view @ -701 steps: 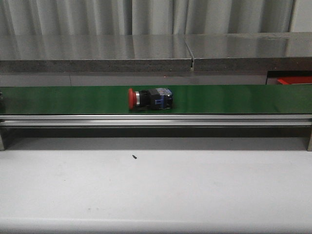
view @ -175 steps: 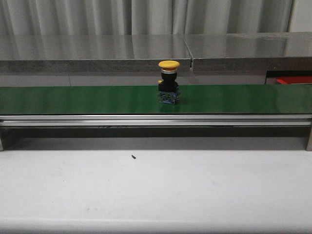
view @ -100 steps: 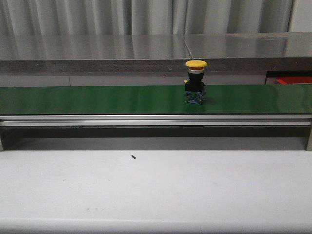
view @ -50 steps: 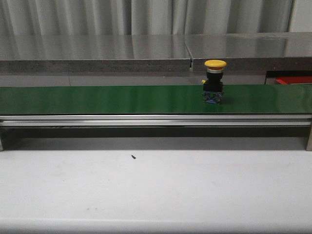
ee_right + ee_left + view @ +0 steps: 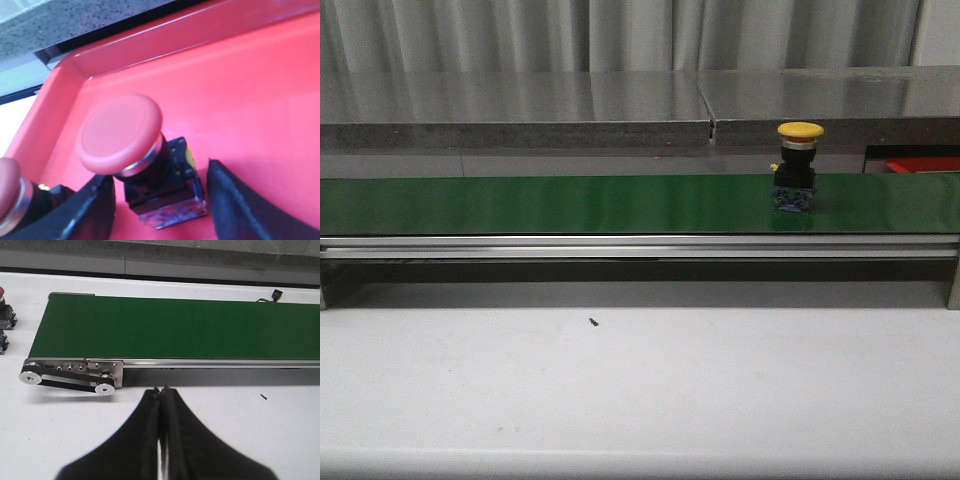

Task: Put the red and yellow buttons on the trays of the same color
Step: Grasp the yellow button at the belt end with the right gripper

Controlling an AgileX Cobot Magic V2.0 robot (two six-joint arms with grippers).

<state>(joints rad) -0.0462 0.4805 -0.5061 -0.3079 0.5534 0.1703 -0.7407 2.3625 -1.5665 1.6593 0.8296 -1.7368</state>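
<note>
A yellow button stands upright on the green belt, towards its right end. In the right wrist view a red button rests on the floor of the red tray. My right gripper is open, with one finger on each side of this button and a gap at the right finger. A second red button sits beside it in the tray. My left gripper is shut and empty, hovering over the white table in front of the belt. No yellow tray is in view.
A corner of the red tray shows behind the belt's far right end. In the left wrist view, a red button and another button's base sit on the table beyond the belt's roller end. A grey stone ledge runs behind the belt.
The yellow button has ridden the belt steadily to the right. The red button that lay on the belt seven seconds ago is no longer there.
</note>
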